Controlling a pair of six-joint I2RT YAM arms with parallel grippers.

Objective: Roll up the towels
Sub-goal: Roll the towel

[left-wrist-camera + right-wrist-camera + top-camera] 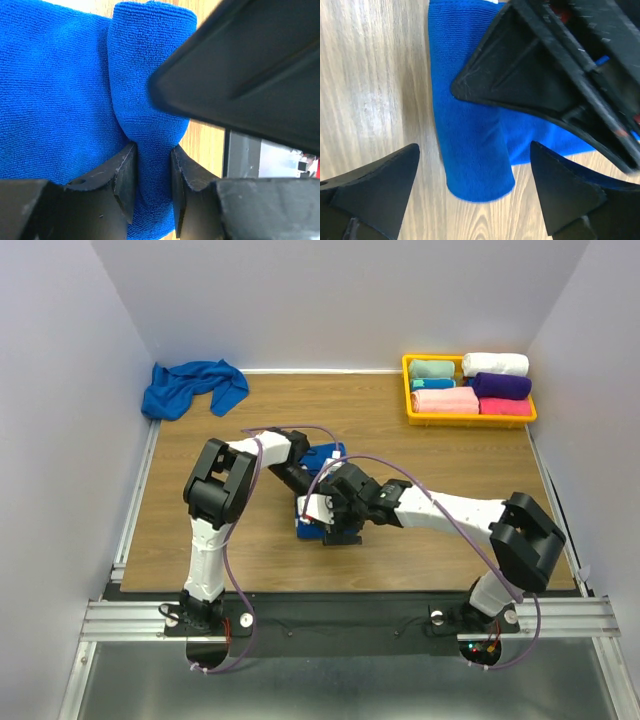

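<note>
At mid-tabletop (450, 460) the two arms meet over a blue towel (55, 100) lying partly rolled on the wood. The left claw (152, 150) pinches a rolled fold of it between its fingers. The right claw (474, 150) hangs spread wide above the roll's end. Farther back, a second blue towel (190, 385) lies crumpled in the far left corner, and a yellow tray (470, 420) at far right holds rolled towels (445, 400) in pink, white, purple and teal

The soft terry-cloth towel (50, 100) was plain royal blue; the flat wooden tabletop (370, 100) was light brown with streaky grain.
</note>
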